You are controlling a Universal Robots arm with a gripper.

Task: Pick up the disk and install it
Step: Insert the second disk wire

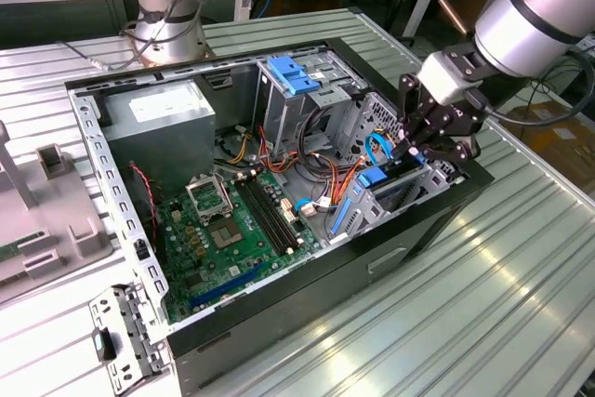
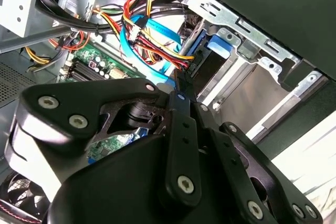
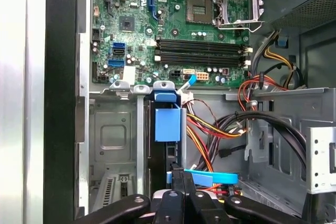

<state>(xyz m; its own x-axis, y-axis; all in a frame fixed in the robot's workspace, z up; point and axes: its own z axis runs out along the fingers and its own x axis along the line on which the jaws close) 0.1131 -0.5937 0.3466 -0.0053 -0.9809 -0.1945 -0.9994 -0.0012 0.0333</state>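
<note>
The disk (image 3: 167,153) stands on edge in the drive bay at the front of the open computer case (image 1: 139,258), dark along its edge with a blue carrier rail (image 3: 168,121) on top. In the exterior view the disk (image 1: 395,188) is low in the bay on the exterior view's right. My gripper (image 1: 423,151) hangs just over that bay. Its fingers are shut together, and the fingertips (image 2: 181,85) sit right at the disk's (image 2: 210,74) near end, holding nothing. In the first wrist view my gripper (image 3: 181,174) points at the disk's edge.
Coloured cables (image 3: 220,129) and a blue flat cable (image 2: 157,35) crowd the space beside the bay. The motherboard (image 1: 223,230), grey power-supply box (image 1: 163,123) and drive cage with a blue bracket (image 1: 293,76) fill the case. A second arm's base (image 1: 167,6) stands behind.
</note>
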